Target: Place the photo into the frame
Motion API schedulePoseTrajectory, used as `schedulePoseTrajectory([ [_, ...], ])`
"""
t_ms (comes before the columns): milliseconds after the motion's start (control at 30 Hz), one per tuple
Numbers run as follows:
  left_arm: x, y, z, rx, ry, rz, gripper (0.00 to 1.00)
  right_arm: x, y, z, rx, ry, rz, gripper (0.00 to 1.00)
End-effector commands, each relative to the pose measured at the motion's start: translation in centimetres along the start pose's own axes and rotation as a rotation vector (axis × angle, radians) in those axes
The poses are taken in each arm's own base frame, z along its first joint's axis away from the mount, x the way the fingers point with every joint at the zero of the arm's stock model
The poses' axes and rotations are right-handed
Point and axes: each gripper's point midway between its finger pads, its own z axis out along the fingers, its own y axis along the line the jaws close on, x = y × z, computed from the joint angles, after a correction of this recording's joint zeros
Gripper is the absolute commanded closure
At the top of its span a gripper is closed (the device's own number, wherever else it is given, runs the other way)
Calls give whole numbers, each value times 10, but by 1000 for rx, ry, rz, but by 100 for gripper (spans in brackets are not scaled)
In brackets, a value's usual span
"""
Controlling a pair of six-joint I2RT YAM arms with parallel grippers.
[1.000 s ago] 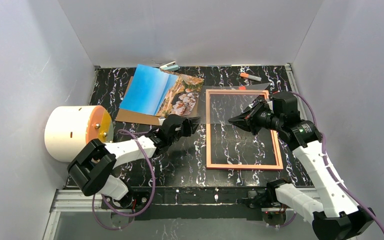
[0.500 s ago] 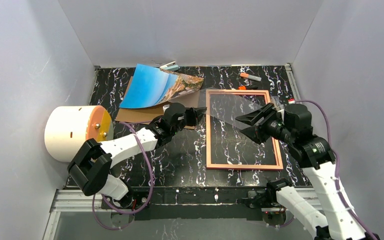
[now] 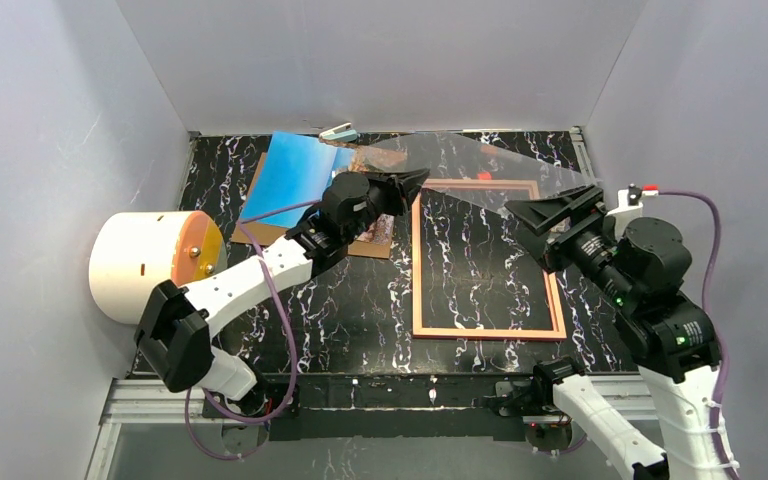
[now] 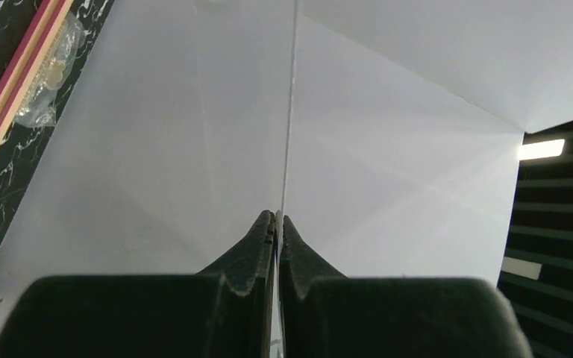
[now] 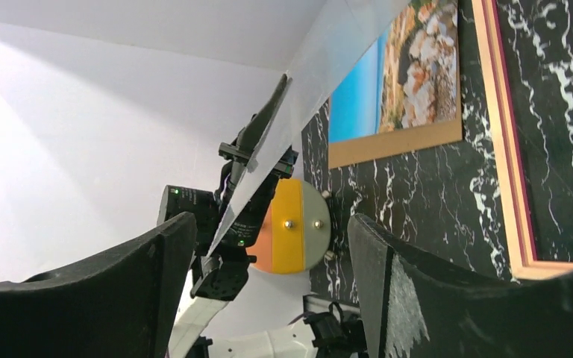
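Note:
The photo (image 3: 295,175) lies picture-up on a brown backing board (image 3: 260,232) at the back left, and shows in the right wrist view as the photo (image 5: 395,74). The pink frame (image 3: 487,330) lies flat on the table, its edge also visible as the frame (image 5: 503,149) and the frame (image 4: 15,112). My left gripper (image 3: 410,183) is shut on the corner of a clear sheet (image 3: 490,160) and holds it tilted in the air above the frame's far end. The left gripper (image 4: 277,218) pinches that sheet (image 4: 291,112) edge-on. My right gripper (image 3: 538,226) is open beside the sheet's right end, holding nothing, and the right gripper (image 5: 272,224) has its jaws wide apart.
A white cylinder with an orange and grey face (image 3: 145,262) lies at the left edge of the table. A small green-white item (image 3: 340,131) sits at the back wall. A small plastic bag (image 4: 45,74) lies beside the frame. Grey walls close in three sides.
My right gripper has opened, let go of the clear sheet and drawn back to the right. My left gripper has shut on the sheet and raised it off the frame toward the back.

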Motion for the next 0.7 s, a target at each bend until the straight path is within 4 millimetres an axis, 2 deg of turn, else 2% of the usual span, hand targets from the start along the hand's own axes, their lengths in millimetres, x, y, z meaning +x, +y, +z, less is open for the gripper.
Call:
schedulePoseTrajectory([
  [0,1,-54,-21,116,-47,127,100,-21,23,-7,-54,-100,-92,17],
  [33,-11,-59,-26,121,-92,166,100,-22,21,-5,-43,-99,-101,17],
  [200,-85,-58,-49,33,-310,399,100,-16,-7,13,58,-60,-135,17],
  [267,-114,-56,-61,-39,-383,542,100,-14,-19,23,90,-46,-171,17],
  [333,-134,-58,-72,-99,-438,684,100,-13,-32,38,124,-28,-200,17],
  [467,-154,-65,-89,-223,-478,972,100,4,-68,83,202,108,-273,18],
  [667,-167,-69,-100,-421,-443,1260,100,34,-141,157,344,321,-366,19],
])
